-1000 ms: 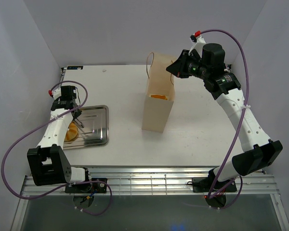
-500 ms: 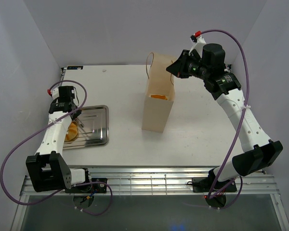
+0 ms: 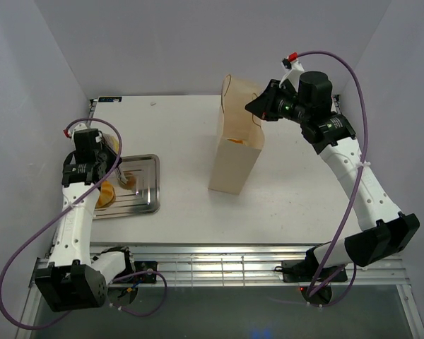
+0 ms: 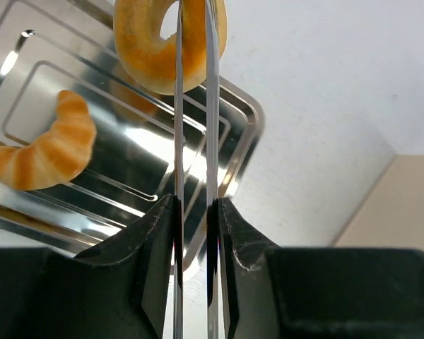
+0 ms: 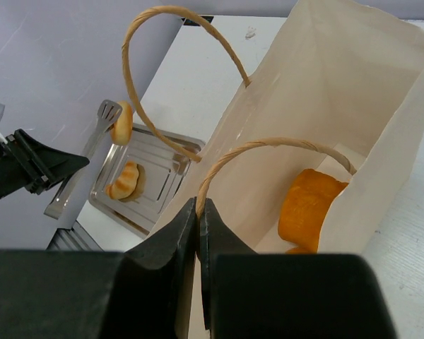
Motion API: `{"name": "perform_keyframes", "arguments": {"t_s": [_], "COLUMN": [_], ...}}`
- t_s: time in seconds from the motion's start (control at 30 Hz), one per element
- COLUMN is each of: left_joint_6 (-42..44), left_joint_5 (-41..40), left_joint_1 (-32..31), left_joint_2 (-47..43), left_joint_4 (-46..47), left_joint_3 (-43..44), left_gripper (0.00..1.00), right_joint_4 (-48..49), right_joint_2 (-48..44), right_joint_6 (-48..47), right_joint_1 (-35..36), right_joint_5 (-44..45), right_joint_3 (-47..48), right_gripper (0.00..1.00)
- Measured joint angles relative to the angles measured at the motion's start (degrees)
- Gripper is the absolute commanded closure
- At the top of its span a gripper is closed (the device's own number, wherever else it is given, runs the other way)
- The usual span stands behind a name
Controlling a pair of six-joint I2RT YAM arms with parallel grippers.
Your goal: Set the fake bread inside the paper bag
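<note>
My left gripper point(image 4: 194, 205) is shut on long metal tongs point(image 4: 210, 106), and the tongs pinch a ring-shaped piece of fake bread point(image 4: 145, 49) above the silver tray point(image 4: 244, 134). A croissant-shaped piece point(image 4: 49, 148) lies on that tray. From above, the held ring point(image 3: 115, 145) hangs by the left gripper point(image 3: 101, 164). The cream paper bag point(image 3: 233, 166) stands upright mid-table with an orange piece point(image 5: 307, 208) inside. My right gripper point(image 5: 198, 205) is shut on the bag's near string handle point(image 5: 268, 143), at the bag's top right corner point(image 3: 258, 109).
The tray point(image 3: 145, 205) sits at the table's left front, with the croissant point(image 3: 106, 194) at its left end. The bag's second handle point(image 5: 138, 78) loops up over its far rim. Grey walls close in on the left, the right and the back.
My left arm has lifted the tongs, with the ring-shaped bread in them, up off the tray. The right gripper has pulled the handle slightly right, tilting the bag's top that way.
</note>
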Motion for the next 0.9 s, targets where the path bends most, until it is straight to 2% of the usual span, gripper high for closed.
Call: {"name": "perform_keyframes", "arguments": {"t_s": [0.27, 0.7, 0.9], "left_joint_6": [-1.9, -8.8, -14.2], "left_joint_5": [11.3, 32.9, 42.9], "left_joint_1": [0.0, 0.0, -0.4], "left_joint_2": [-7.2, -9.5, -10.2], "left_joint_4": [1.2, 4.7, 9.7], "left_joint_3": [0.3, 5.4, 9.0], "left_gripper": [0.91, 0.91, 0.9], "right_joint_4": [1.2, 2.8, 2.9], "right_joint_2": [-3.1, -4.9, -5.6], "right_joint_6": [0.3, 0.7, 1.0], "right_joint_1": [0.0, 0.0, 0.0], "right_joint_5": [0.5, 2.4, 2.9], "right_joint_3": [-2.0, -4.8, -5.0], "right_gripper": [0.92, 0.92, 0.92]}}
